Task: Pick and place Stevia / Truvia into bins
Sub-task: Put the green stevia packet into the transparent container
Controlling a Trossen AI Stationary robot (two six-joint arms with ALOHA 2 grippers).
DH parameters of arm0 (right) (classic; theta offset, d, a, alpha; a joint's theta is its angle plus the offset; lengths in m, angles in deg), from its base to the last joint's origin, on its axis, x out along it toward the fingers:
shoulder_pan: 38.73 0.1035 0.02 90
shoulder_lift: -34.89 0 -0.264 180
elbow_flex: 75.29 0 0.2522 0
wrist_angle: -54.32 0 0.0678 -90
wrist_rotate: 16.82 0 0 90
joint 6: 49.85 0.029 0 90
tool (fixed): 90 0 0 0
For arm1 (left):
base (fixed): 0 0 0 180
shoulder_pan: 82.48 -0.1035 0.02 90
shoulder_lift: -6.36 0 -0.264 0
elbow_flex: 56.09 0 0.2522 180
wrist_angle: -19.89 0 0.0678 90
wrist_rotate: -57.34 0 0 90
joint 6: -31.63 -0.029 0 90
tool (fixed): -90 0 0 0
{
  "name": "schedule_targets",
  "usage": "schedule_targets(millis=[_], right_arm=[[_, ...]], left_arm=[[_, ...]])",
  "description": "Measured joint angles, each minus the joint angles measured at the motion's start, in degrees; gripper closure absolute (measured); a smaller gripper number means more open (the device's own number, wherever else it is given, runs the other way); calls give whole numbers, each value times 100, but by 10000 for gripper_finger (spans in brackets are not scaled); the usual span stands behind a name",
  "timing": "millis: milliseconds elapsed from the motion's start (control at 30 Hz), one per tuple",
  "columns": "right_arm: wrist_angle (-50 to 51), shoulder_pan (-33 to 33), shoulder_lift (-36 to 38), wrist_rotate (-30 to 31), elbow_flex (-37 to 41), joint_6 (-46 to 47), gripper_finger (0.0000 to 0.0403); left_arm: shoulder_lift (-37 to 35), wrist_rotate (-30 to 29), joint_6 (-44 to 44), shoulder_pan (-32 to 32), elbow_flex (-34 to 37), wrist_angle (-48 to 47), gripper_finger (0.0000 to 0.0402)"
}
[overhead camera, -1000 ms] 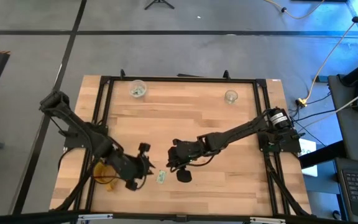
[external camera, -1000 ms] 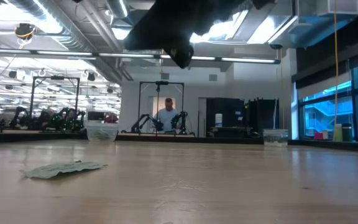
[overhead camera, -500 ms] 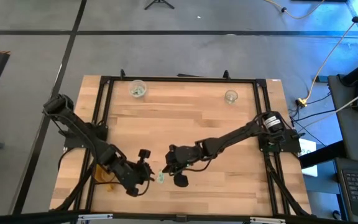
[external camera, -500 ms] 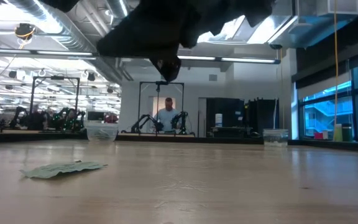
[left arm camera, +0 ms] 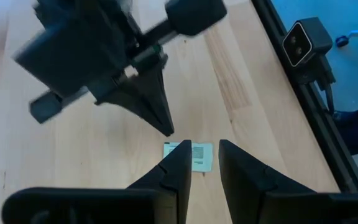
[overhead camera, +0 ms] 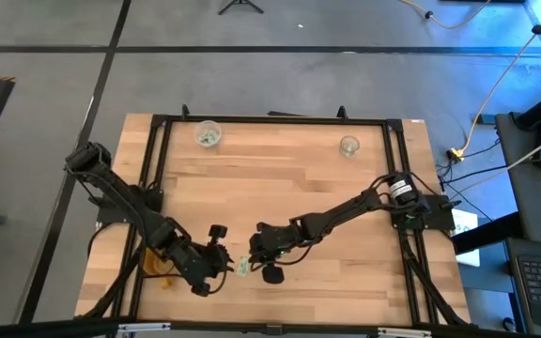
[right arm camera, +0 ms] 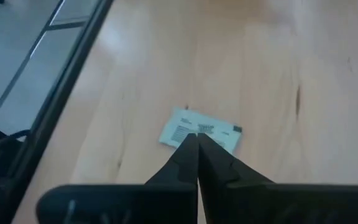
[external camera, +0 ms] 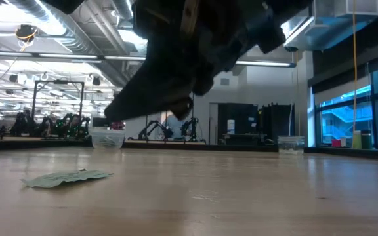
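Since the earlier frame, the right gripper [overhead camera: 252, 257] is lowered closer to the table [overhead camera: 299, 188]. Its fingers [right arm camera: 194, 155] are pressed together, with nothing between them, just above one Stevia sachet [right arm camera: 200, 131]. The left gripper [left arm camera: 202, 163] is kept slightly open, empty, beside this sachet. The cloudy cup [overhead camera: 208, 134] and clear cup [overhead camera: 348, 145] are placed at the far edge.

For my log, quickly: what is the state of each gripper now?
Left gripper: open, holding nothing, beside the Stevia sachet.
Right gripper: shut, empty, above the same sachet.
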Motion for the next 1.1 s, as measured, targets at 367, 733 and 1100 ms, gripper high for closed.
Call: schedule_targets(millis=[367, 733, 1100], right_arm=[[-500, -2, -458, 32, -66, 248, 402], [429, -2, -1054, 45, -1001, -55, 403], [1354, -294, -1003, 158, -1082, 412, 403]], left_arm=[[0, -96, -7, 0, 0, -1, 325], [-2, -94, -22, -2, 0, -17, 325], [494, -477, -25, 13, 0, -839, 325]])
